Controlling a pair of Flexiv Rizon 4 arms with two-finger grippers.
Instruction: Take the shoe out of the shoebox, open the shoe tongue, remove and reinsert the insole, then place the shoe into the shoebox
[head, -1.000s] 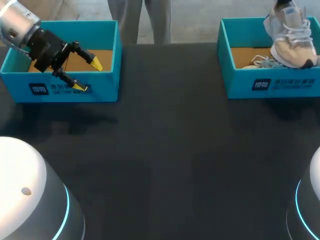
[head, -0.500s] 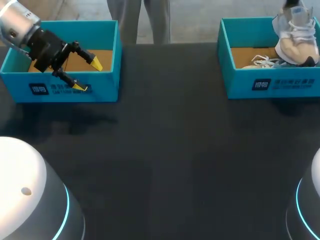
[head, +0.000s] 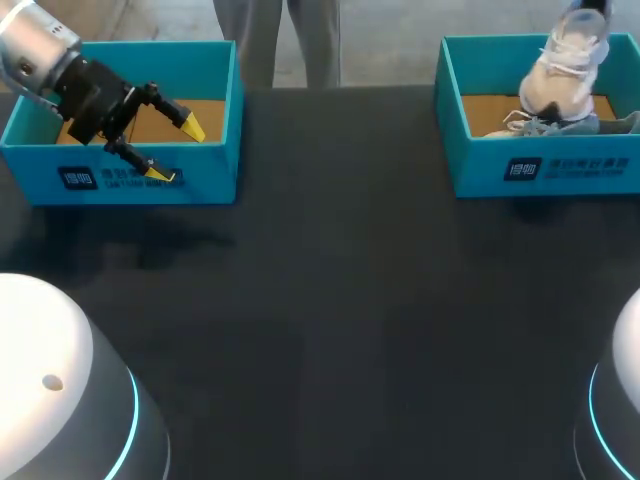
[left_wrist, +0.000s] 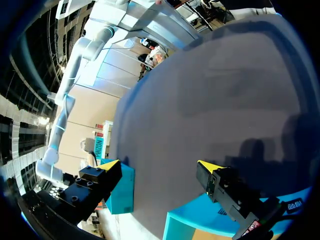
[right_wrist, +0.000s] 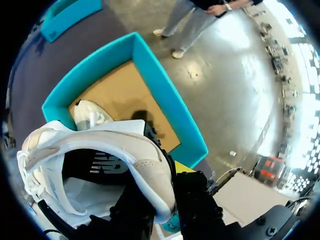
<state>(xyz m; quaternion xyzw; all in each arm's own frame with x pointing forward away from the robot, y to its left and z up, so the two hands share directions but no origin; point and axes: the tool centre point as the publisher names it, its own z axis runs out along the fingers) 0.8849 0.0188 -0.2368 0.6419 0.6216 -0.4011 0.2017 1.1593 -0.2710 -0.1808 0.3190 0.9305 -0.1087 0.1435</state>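
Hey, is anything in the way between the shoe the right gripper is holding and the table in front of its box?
Only the front wall of the right shoebox. The shoe hangs in the right gripper above the box, so it can likely pass over that wall to the table; nothing else visible blocks that path.

Head cam sits high behind the robot, looking down on the whole table (head: 330, 300). Left wrist cam is low at the left box (left_wrist: 190, 220), facing across the table. Right wrist cam hugs the shoe (right_wrist: 100, 150), looking down into the right shoebox (right_wrist: 150, 75). Head cam sees both boxes too.
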